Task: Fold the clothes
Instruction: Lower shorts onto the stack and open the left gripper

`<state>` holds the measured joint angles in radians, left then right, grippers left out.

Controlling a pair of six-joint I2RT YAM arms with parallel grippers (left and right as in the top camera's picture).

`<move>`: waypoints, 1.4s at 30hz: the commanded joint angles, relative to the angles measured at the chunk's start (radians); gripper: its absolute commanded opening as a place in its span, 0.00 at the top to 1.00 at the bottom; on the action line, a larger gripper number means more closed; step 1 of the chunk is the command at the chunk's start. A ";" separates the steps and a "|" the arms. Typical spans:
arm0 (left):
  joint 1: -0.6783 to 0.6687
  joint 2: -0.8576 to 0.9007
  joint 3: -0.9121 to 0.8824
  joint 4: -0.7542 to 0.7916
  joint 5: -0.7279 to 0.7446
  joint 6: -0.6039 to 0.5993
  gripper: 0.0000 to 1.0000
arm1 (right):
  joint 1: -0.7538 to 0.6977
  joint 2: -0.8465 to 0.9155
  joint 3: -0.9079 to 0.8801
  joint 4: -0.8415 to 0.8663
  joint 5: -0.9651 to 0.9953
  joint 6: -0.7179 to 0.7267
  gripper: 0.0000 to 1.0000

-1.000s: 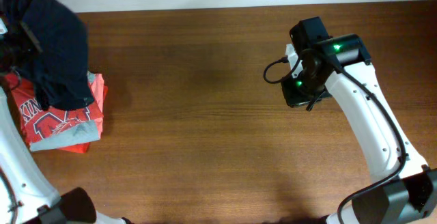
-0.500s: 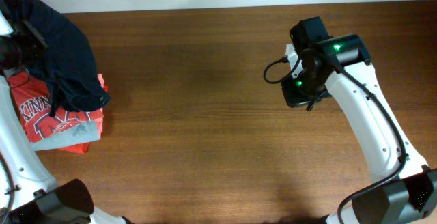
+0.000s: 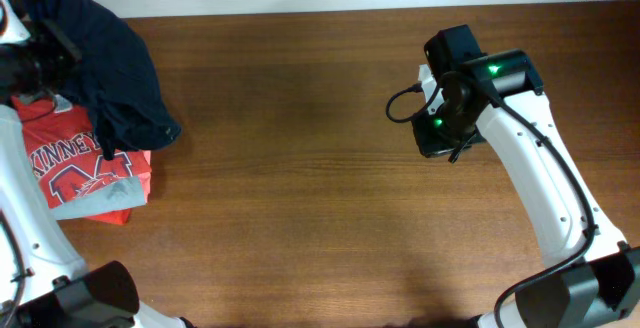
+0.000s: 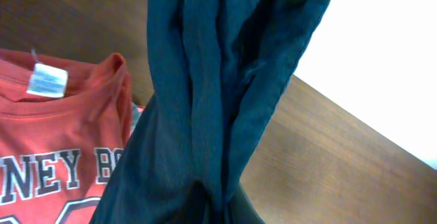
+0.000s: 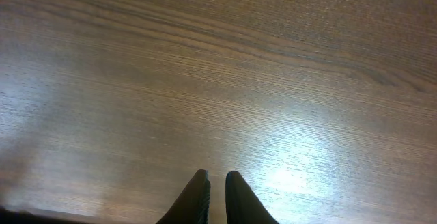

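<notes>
Navy shorts (image 3: 115,68) hang bunched from the left gripper (image 4: 222,207), clamped on the fabric, above the red T-shirt (image 3: 85,163) at the bench's (image 3: 300,168) left end; the right gripper (image 5: 217,195) hovers nearly closed, empty; seemingly the pickup step; next, lay them down on top of the red T-shirt.

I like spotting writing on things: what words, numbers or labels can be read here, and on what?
"KINNEY": white letters on the red T-shirt, overhead view.
"NEY B": same print, left wrist view; the rest is behind the navy shorts.
Large white print under it: cannot be read for sure.
White neck tag: too small to read.
</notes>
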<state>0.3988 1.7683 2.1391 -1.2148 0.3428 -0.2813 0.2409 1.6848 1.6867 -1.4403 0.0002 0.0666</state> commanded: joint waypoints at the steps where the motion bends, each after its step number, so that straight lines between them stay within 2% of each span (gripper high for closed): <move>1: -0.003 0.034 0.005 0.005 0.023 -0.010 1.00 | -0.008 -0.024 0.008 -0.004 0.012 -0.006 0.85; 8: 0.003 0.110 0.004 -0.023 -0.101 -0.010 1.00 | -0.008 -0.024 0.008 -0.008 0.008 -0.006 0.85; 20: 0.156 0.120 0.005 -0.023 -0.114 -0.009 1.00 | -0.008 -0.024 0.008 -0.019 0.009 -0.006 0.86; 25: 0.204 0.122 0.004 -0.058 -0.256 -0.010 1.00 | -0.008 -0.024 0.008 -0.019 0.008 -0.006 0.86; 34: 0.211 0.133 0.004 -0.080 -0.469 -0.010 1.00 | -0.008 -0.024 0.008 -0.023 0.008 -0.006 0.85; 42: 0.212 0.139 0.003 -0.082 -0.543 -0.010 0.99 | -0.006 -0.024 0.008 -0.023 0.008 -0.006 0.85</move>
<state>0.6018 1.9057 2.1368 -1.2980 -0.1165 -0.2813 0.2409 1.6848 1.6867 -1.4593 -0.0002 0.0666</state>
